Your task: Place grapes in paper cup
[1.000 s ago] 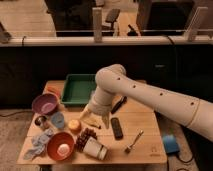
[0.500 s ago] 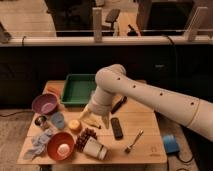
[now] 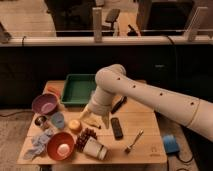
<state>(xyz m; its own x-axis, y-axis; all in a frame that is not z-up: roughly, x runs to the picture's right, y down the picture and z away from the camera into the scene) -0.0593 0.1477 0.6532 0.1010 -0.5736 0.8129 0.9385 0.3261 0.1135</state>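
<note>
My pincer hangs over the middle of the tabletop; it is open. Near the front edge, the grapes touch the tipped-over paper cup.

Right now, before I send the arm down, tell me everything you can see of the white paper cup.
The paper cup is small, plain white and slightly tapered, lying tipped on its side near the front edge of the wooden table, its darker end toward the right. The grapes lie against its upper left side, and the red bowl sits just to its left. The gripper hangs above and behind the cup, not touching it.
</note>
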